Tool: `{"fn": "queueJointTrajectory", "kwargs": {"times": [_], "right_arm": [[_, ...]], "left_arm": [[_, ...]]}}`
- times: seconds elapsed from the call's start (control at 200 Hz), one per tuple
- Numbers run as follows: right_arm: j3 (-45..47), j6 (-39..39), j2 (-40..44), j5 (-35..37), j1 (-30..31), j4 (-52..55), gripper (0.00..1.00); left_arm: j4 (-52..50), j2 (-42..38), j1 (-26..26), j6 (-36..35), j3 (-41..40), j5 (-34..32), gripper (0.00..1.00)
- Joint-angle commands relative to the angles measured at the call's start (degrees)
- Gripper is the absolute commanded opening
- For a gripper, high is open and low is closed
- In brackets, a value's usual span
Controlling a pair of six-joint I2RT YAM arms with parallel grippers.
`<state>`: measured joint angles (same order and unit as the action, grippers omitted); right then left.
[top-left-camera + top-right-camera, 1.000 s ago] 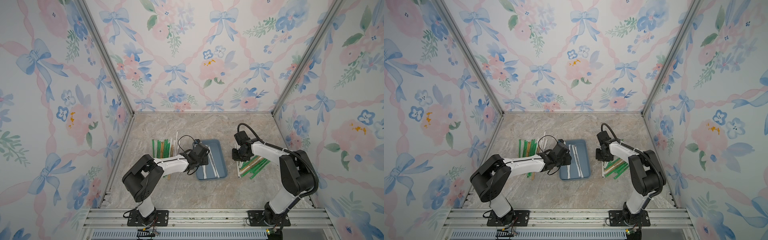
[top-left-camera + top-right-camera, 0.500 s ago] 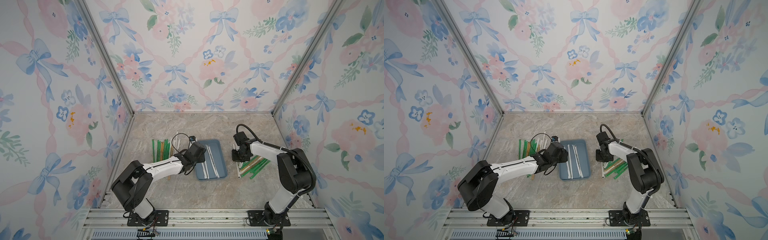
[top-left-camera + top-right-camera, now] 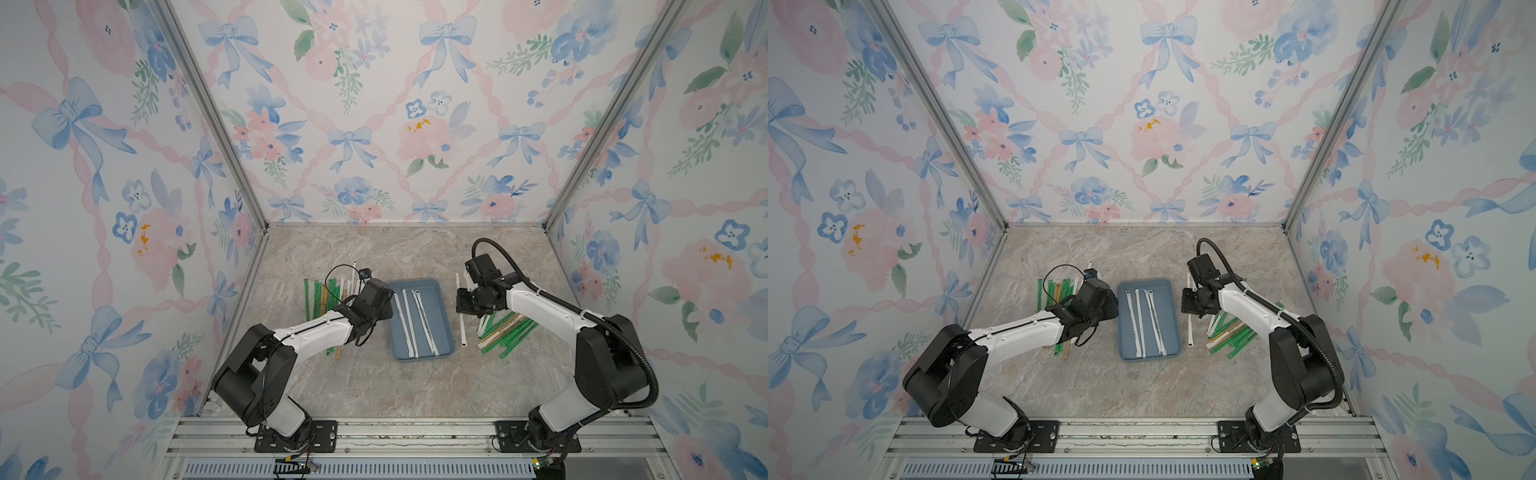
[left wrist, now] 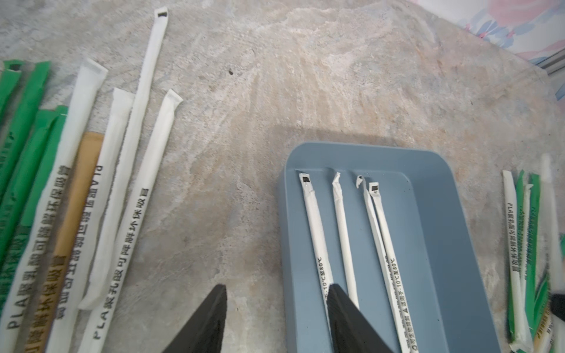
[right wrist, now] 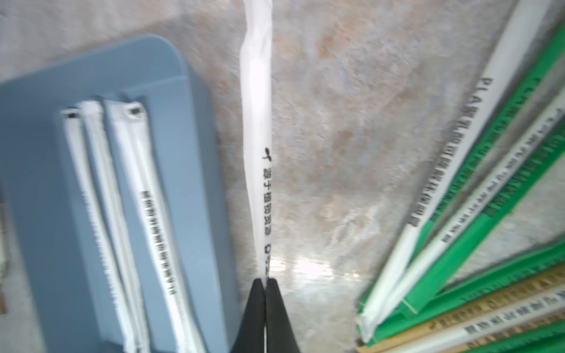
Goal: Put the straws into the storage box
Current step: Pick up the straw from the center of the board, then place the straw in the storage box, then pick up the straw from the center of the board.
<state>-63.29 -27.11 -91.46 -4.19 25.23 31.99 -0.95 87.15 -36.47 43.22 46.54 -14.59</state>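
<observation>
Shallow blue-grey plastic storage box (image 3: 441,320) sat on marbled tabletop (image 3: 415,395) | four white paper-wrapped straws (image 4: 342,226) lay lengthwise inside box | right gripper (image 5: 264,284) pinched white printed straw (image 5: 256,122) just beside box wall | left gripper (image 4: 276,290) apart, empty, straddled opposite wall | loose green, white and tan straws (image 3: 505,330) flanked box.

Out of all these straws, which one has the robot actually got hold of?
The white printed straw alone between the blue box and the green-and-tan pile; the right gripper is pinched shut on it.
</observation>
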Motion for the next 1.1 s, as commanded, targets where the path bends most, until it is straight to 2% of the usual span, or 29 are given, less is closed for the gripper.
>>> {"fn": "queueJointTrajectory", "kwargs": {"times": [0.0, 0.26, 0.4, 0.525, 0.78, 1.095], "right_arm": [[-1.17, -4.9, -0.02, -5.0, 3.47, -2.35, 0.01], [-3.46, -6.18, -7.15, -5.19, 8.85, -4.25, 0.04], [-3.71, -5.45, -8.51, -3.67, 8.96, -3.98, 0.2], [-3.95, -4.58, -8.13, -2.9, 8.88, -3.34, 0.26], [-3.48, -3.11, -5.37, -0.7, 8.19, -3.03, 0.29], [-0.65, -0.94, -0.81, 1.15, 3.07, -0.84, 0.3]], "left_arm": [[-0.71, -0.77, 1.35, -2.28, -1.75, -0.87, 0.56], [-0.74, -0.24, 5.57, -4.06, -2.6, 0.75, 0.56], [-0.72, -0.06, 7.14, -5.86, -2.84, 0.68, 0.55], [-0.79, 0.89, 8.25, -7.0, -2.78, 0.61, 0.54], [-0.79, 5.12, 9.62, -9.42, -0.65, 0.3, 0.48], [-0.75, 9.73, 11.59, -10.37, 2.04, 0.17, 0.42]]}}
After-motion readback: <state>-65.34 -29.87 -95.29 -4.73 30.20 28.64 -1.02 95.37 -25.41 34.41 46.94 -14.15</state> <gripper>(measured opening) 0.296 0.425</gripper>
